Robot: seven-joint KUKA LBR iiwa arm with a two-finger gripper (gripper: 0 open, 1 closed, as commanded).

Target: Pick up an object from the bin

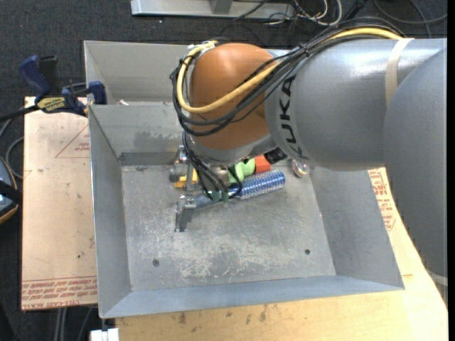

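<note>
You're looking down on the grey metal bin (pixel 106 212), and the arm (pixel 355 98) is stretching in from the right, its orange cover (pixel 227 94) hanging over the middle. The gripper (pixel 183 215) is poking out beneath that cover, sitting low over bare floor a little left of centre. I'm not able to tell you how far open it is, or whether it has hold of anything, because the cover and the cables (pixel 213 116) are hiding too much.

Just to the gripper's right, a blue ribbed cylinder (pixel 263 184) is lying on its side, running out from under the cover toward the right. Behind it, a bright green piece (pixel 246 167) and a red-orange piece (pixel 261 163) are peeking out side by side. A small silvery thing (pixel 301 168) is sitting just right of those, close under the arm.
</note>
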